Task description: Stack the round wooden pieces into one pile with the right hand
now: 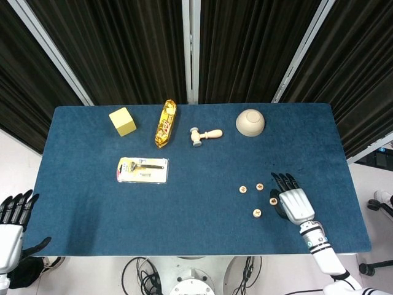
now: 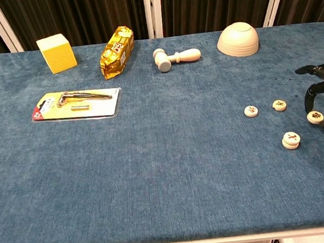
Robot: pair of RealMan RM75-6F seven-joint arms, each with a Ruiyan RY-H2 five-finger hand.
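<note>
The left hand (image 1: 12,230) hangs off the table's near-left corner, fingers spread and empty, well apart from the work. Two single round wooden discs (image 2: 251,110) lie behind a two-high pile (image 2: 290,139). Just right of it, the right hand (image 1: 293,201) pinches another pale disc (image 2: 315,116); the frame edge crops its grip.

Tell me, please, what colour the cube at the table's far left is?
The cube is yellow; the chest view shows it best.
</note>
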